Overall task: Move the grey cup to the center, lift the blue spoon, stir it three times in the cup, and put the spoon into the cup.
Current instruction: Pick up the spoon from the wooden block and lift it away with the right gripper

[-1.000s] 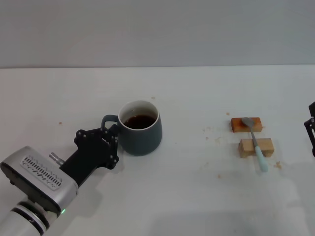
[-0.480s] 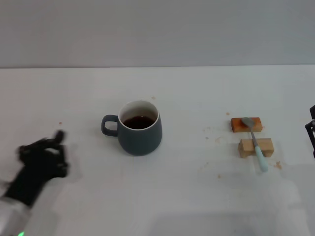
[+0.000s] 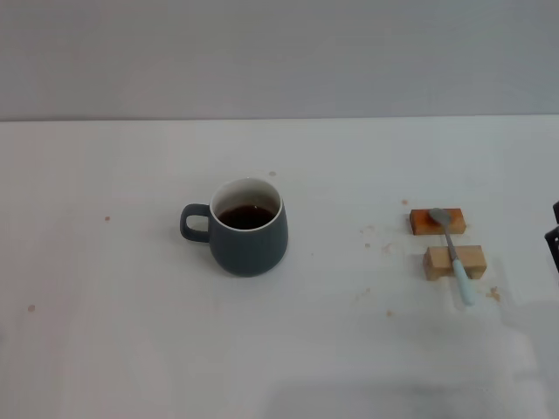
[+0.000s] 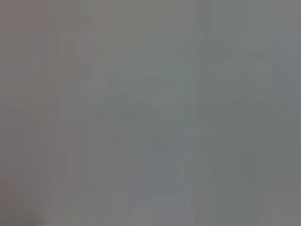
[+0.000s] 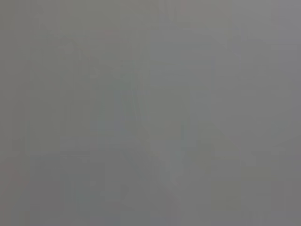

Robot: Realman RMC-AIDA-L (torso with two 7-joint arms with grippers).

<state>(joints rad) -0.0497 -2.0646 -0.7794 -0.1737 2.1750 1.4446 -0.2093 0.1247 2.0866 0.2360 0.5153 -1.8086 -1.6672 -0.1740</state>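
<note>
Your grey cup [image 3: 249,229] stands upright on the white desk [image 3: 131,349], its loop handle pointing away from the spoon side, and it holds a dark liquid well below the rim. The blue spoon [image 3: 453,254] lies well apart from the cup, on the side opposite the handle. It bridges two small wooden blocks [image 3: 454,261]: its metal bowl rests on the block farther from you and its pale handle crosses the nearer block and overhangs toward you.

You have no left end effector in the head view. Of the right end effector [image 3: 554,238] only a dark sliver shows at the frame edge, beyond the spoon from the cup, so I cannot tell whether it is wide or narrow. Both wrist views show only a blank grey field and will not help you aim.

Your main risks, as I judge them:
- The spoon is thin and only propped. A pinch that lands off the handle could tip it off the blocks or drag a block along.
- A loose hold would let the spoon swivel as it is lifted, and the bowl could miss the cup mouth.
- The cup is filled. A knock on the rim or a hard stir could slop liquid onto the desk or shift the cup.
</note>
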